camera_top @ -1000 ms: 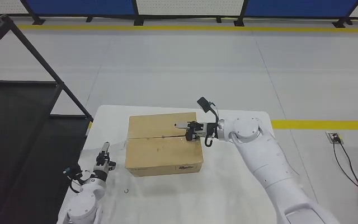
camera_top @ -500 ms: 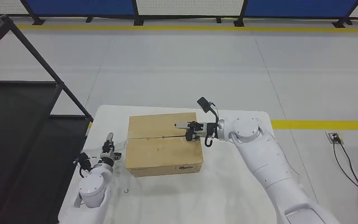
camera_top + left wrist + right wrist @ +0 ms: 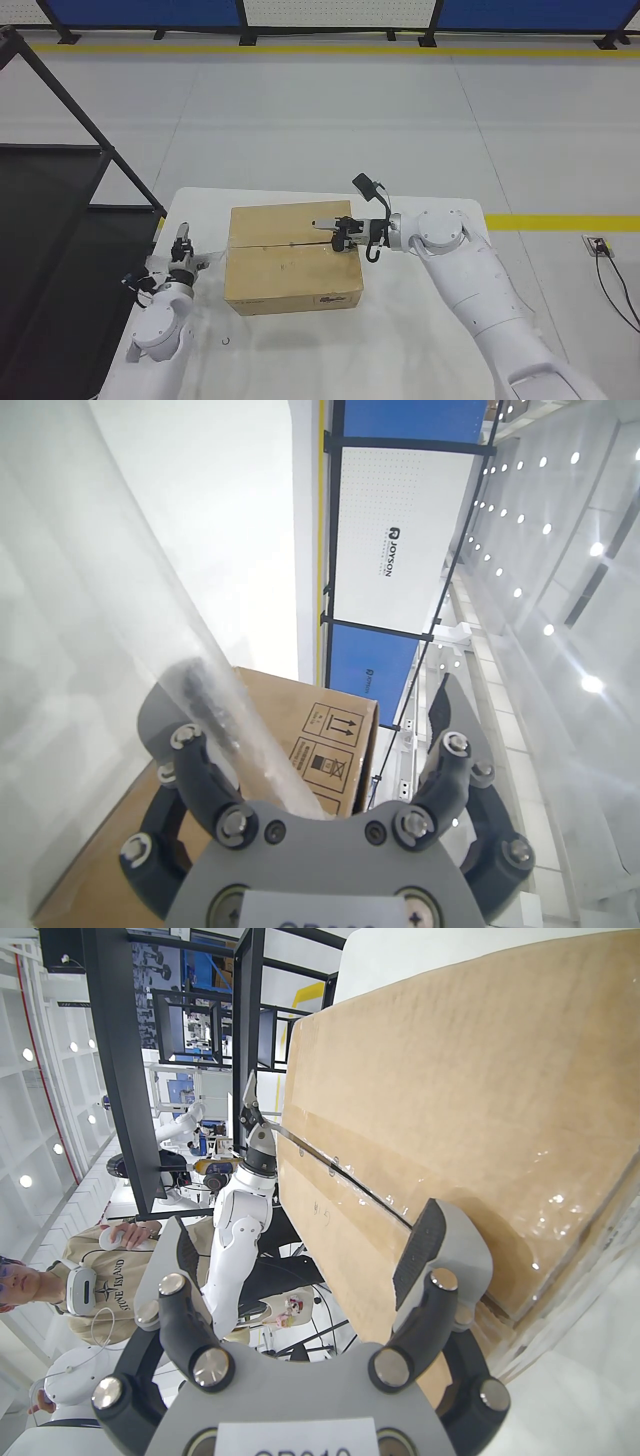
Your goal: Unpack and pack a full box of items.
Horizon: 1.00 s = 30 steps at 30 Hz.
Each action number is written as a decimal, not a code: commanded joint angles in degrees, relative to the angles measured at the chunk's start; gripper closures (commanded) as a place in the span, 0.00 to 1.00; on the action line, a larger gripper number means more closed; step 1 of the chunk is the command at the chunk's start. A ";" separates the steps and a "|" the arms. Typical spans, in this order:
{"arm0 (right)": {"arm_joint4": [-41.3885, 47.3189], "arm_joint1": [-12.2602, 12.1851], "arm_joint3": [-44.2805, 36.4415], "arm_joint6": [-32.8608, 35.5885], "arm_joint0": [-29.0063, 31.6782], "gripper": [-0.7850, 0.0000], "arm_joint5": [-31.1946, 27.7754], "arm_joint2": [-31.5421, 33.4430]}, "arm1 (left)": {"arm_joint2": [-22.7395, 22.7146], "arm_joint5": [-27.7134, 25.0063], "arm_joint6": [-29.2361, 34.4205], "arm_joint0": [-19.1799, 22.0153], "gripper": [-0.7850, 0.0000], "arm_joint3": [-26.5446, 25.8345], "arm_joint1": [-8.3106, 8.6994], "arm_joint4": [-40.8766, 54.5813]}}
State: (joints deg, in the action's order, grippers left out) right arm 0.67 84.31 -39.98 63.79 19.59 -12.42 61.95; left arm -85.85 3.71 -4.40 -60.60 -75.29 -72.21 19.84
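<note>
Top view shows box (image 3: pixel 292 258) shut, nothing unpacked; it sits beneath the wide right claw (image 3: pixel 300 1248), to the right of the wide left claw (image 3: pixel 310 710).

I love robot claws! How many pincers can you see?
2. The left pincer is beside the cardboard box's left end. The right pincer is at the box's top seam, near its right end.

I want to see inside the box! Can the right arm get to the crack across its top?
Probably yes. The right gripper hangs open just over the top of the box, right at the seam that runs across it, and nothing lies between them.
</note>
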 commanded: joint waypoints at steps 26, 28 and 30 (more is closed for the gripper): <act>0.00 0.00 0.00 0.00 0.00 0.00 0.00 0.00 | -4.91 -8.11 -10.63 -10.66 0.00 -21.84 -0.60 -8.01; 0.00 0.00 0.00 0.00 0.00 0.00 0.00 0.00 | -4.99 -8.04 -11.56 -11.08 0.00 -22.86 -0.66 -9.62; 0.00 0.00 0.00 0.00 0.00 0.00 0.00 0.00 | -4.72 -7.98 -12.23 -11.58 0.00 -23.84 -0.73 -11.44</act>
State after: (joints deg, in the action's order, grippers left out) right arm 0.67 84.31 -39.98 63.79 19.59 -12.42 61.95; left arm -90.73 -4.33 -16.27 -71.93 -98.63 -72.90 9.40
